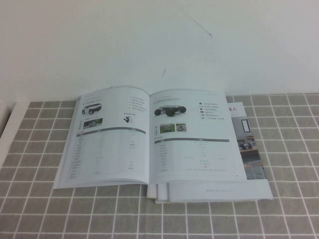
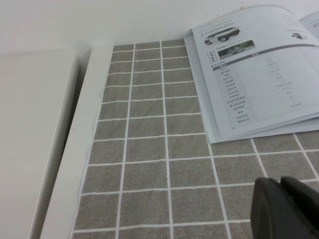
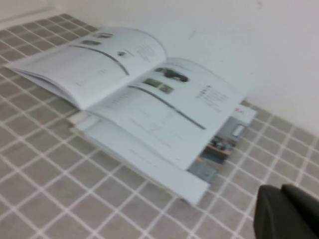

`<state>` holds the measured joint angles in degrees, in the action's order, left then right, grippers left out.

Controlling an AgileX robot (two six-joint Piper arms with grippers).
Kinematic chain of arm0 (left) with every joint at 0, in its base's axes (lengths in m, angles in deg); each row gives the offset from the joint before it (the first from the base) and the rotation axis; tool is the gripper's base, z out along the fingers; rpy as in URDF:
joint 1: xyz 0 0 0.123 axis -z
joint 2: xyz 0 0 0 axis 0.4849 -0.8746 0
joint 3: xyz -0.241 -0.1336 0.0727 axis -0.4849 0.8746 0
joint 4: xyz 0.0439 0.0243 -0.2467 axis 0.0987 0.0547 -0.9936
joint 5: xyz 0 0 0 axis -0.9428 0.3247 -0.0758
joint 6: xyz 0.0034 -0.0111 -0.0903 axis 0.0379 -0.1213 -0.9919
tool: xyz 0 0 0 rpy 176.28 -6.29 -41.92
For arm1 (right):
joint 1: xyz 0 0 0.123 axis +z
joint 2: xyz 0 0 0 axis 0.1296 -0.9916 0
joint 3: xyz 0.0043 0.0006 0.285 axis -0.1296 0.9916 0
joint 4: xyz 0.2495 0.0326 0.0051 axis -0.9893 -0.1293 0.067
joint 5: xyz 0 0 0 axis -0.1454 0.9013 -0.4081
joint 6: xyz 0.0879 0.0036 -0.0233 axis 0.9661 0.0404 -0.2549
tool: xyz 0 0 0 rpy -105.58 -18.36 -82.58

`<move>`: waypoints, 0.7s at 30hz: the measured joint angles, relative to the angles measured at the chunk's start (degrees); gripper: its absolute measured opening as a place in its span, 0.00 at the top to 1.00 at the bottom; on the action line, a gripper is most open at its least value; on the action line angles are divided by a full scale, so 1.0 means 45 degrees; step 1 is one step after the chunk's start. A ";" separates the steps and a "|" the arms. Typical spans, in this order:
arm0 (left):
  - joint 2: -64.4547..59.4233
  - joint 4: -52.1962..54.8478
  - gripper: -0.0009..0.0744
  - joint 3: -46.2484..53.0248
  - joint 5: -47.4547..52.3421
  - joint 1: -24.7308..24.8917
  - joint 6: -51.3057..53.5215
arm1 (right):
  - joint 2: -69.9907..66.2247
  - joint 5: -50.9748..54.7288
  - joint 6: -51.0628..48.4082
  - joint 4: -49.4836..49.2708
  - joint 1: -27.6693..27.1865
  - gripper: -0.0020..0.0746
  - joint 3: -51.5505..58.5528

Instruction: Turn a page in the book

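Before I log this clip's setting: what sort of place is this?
Probably an indoor tabletop test setup: an open book lies on a grey checked tablecloth against a plain white wall, over a second booklet.

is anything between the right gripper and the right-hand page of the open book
Yes. In the right wrist view the right gripper sits off the book's outer corner, with the second booklet's edge and tiled cloth between it and the page of the book. The left gripper waits off the book's left side.

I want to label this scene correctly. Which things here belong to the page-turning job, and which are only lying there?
Job: the book, open; its right-hand page; left gripper and right gripper, both off the book.
Lying about: second booklet underneath; tiled cloth.
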<state>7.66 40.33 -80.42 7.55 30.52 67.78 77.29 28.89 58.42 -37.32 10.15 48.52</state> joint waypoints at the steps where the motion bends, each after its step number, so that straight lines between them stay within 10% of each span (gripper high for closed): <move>1: 0.0000 0.0011 0.99 0.0000 0.0000 0.0000 0.0000 | 0.0118 -0.0468 -0.0332 0.0199 -0.0312 0.98 0.0355; 8: 0.0000 0.0011 0.99 0.0000 0.0000 0.0000 -0.0029 | 0.1413 -0.4595 -0.0330 0.0616 -0.2237 0.98 0.3934; 21: 0.0004 0.0011 0.99 -0.0022 0.0047 0.0000 -0.0029 | 0.1440 -0.4339 0.0750 -0.0381 -0.3432 0.98 0.5938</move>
<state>7.68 40.38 -80.53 7.76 30.52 67.65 83.77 9.37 61.80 -39.03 -5.29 75.25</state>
